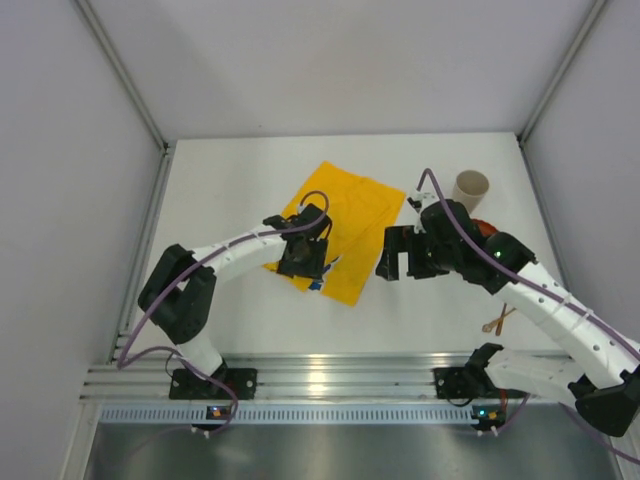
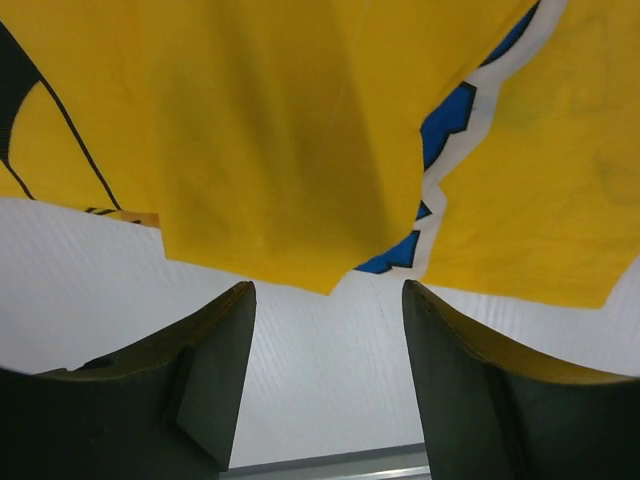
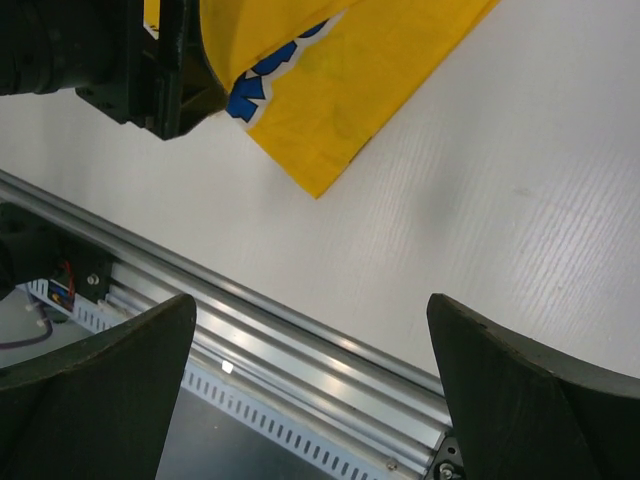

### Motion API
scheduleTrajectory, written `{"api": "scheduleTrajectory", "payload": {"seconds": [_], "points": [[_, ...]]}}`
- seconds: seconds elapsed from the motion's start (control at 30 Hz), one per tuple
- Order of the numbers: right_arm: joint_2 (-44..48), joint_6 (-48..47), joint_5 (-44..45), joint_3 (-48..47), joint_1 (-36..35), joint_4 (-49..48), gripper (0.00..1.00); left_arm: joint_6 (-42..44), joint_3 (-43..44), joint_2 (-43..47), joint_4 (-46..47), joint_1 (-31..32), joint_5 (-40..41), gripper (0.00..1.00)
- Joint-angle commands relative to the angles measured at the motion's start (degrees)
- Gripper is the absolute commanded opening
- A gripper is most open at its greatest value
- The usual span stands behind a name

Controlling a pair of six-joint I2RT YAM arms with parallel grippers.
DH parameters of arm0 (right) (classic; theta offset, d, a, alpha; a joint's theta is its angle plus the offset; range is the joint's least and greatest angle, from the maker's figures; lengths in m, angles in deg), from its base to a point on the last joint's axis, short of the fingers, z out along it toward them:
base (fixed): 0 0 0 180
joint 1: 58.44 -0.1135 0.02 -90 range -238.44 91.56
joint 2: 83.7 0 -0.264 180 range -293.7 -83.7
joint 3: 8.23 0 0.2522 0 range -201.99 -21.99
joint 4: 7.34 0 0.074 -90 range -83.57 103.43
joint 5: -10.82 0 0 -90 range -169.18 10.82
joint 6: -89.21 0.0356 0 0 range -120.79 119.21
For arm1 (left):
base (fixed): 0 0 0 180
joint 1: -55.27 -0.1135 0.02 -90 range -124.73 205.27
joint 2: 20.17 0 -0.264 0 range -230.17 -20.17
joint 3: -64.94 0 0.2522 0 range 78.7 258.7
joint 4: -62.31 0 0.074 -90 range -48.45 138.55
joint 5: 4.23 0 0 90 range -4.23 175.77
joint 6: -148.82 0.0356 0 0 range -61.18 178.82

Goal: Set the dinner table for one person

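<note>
1. The tabletop (image 1: 230, 190) (white, matte) is seen spread beneath both tools, with its aluminium rail (image 1: 320, 380) along the near edge.
2. The left tool (image 2: 328, 380) is held released, its fingers parted, low over the tabletop at the near edge of the yellow mat (image 1: 350, 215) (a folded edge lies just beyond the fingertips).
3. The right tool (image 3: 310, 400) is spread wide above bare tabletop, just right of the mat's near corner.
</note>
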Motion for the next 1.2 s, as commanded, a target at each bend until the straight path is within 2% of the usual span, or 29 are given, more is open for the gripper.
{"api": "scheduleTrajectory", "payload": {"seconds": [0.0,0.33,0.43,0.47,0.5,0.57,0.6,0.7,0.73,0.8,0.97,1.07,1.17], "points": [[0.6,1.8,1.1,0.7,0.1,-0.3,1.0,2.6,4.7,-2.6,1.8,-0.2,4.9,0.66],[-3.5,2.4,2.6,0.8,0.1,-1.6,1.0,7.5,9.9,-10.6,3.0,-0.1,5.0,0.64],[-5.0,2.5,2.6,0.9,0.1,-2.4,1.0,8.2,10.0,-11.3,2.5,-0.2,5.8,0.58],[-5.8,2.5,2.6,0.9,0.1,-2.6,1.0,8.4,10.3,-11.4,2.4,-0.1,6.2,0.54],[-6.3,2.5,2.7,0.9,0.1,-3.0,1.0,8.4,10.5,-11.3,2.0,-0.2,6.5,0.44],[-7.3,2.4,2.7,0.9,0.1,-3.5,1.0,8.6,11.3,-10.9,1.6,-0.1,6.9,0.35],[-7.6,2.4,2.5,0.9,0.1,-4.0,1.0,8.7,11.8,-10.8,0.8,-0.2,6.9,0.23],[-9.2,2.0,1.6,1.3,0.0,-5.7,1.0,8.7,15.2,-10.5,-1.1,-0.1,6.6,0.1],[-10.5,1.7,1.6,1.6,0.0,-6.6,1.0,8.7,16.2,-10.3,-2.5,-0.2,6.4,0.02],[-12.7,1.8,-2.5,2.9,-0.3,-10.3,0.99,8.7,19.5,-10.5,-3.7,-0.1,5.2,0.0],[-25.6,5.5,-8.5,4.8,-2.2,-20.3,0.97,7.7,26.4,-12.0,-8.3,-0.3,3.2,0.0],[-32.6,10.1,-8.7,5.2,-2.2,-24.0,0.97,6.4,27.7,-12.0,-10.0,-0.9,1.6,0.0],[-36.1,14.2,-12.9,8.3,-2.6,-31.2,0.94,4.7,26.6,-11.1,-10.4,-2.0,-1.2,0.0]]}}
